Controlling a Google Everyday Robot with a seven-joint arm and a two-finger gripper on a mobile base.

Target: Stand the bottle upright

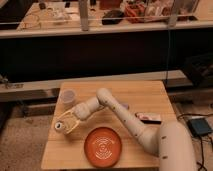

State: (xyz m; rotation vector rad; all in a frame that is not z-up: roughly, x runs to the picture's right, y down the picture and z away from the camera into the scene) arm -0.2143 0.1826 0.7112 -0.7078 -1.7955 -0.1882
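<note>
camera view: end effector [65, 123] is over the front-left part of the table [150, 95], clenched on the bottle [60, 126]. The bottle is roughly upright but tilted in the jaws, with the white cap pointing up toward the camera. Can't tell whether it rests on the wood or hangs just clear of it

Around the end effector:
- translucent cup [68, 96] behind it, near but apart
- orange plate [102, 148] in front of it and toward the arm side, near, not touching
- flat white-and-red item [149, 118] well away, past the forearm

My read is that the step in hand is tipping the held bottle to vertical. To do it well:
- lift slightly first so the base doesn't drag on the wood
- roll the wrist to bring the cap fully up and the base fully down, pivoting close to the bottle's own axis. A wide swing risks the cup behind or the plate rim in front
- set down on bare wood right under the end effector, not on the plate
- hold the grip firm through the roll, since the smooth plastic will probably slip in the jaws
- the bottle is narrow and likely light, so it will tip easily. Release only once the base sits flat, open slowly, then back off level, away from the bottle, so neither finger clips the cap
</note>
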